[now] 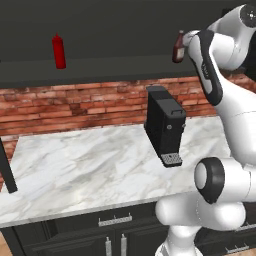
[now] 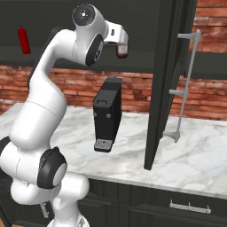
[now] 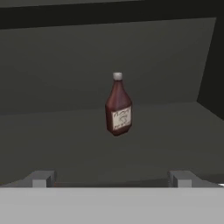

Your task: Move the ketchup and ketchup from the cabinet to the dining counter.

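The dark maroon ketchup [image 3: 118,107] with a narrow neck and white cap stands upright on the shelf of the open black cabinet [image 1: 115,65]. It is straight ahead of my gripper [image 3: 111,179], a short way off. The fingertips [image 3: 40,178] stand wide apart with nothing between them, so the gripper is open. In the base views the same bottle [image 1: 178,47] [image 2: 123,48] sits just beyond my raised hand. The bright red ketchup [image 1: 59,51] [image 2: 23,40] stands further left on the same shelf. The dining counter is out of view.
An open cabinet door [image 2: 170,66] with a long silver handle [image 2: 186,84] hangs at the right of the arm. Below the shelf, a black coffee machine [image 1: 165,125] stands on a marble worktop [image 1: 80,165] against a brick wall. Black drawers run underneath.
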Tool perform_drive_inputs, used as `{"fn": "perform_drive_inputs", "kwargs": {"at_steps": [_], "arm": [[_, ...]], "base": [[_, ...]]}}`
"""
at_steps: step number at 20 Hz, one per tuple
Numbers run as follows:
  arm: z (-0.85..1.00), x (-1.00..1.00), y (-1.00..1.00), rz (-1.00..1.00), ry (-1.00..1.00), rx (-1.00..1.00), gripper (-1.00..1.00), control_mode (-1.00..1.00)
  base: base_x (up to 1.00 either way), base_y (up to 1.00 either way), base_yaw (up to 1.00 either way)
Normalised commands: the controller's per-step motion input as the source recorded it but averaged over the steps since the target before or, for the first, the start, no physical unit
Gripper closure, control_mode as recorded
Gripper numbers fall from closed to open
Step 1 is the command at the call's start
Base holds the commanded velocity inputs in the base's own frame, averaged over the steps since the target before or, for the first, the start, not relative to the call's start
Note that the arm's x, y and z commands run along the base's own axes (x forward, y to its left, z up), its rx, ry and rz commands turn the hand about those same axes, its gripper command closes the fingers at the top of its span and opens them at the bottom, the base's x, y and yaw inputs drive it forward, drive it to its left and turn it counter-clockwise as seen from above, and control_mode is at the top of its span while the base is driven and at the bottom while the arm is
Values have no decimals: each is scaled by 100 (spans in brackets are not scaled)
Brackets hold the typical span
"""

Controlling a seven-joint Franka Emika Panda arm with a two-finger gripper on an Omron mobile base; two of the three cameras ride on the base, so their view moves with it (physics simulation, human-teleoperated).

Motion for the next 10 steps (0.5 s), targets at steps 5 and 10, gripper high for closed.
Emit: {"fn": "perform_drive_inputs", "kwargs": {"at_steps": [5,10], "arm": [[-9,26,0,0,0,0,-100,-100],[-10,27,0,0,-2,0,-100,-100]], "base": [[0,0,0],[0,0,0]]}}
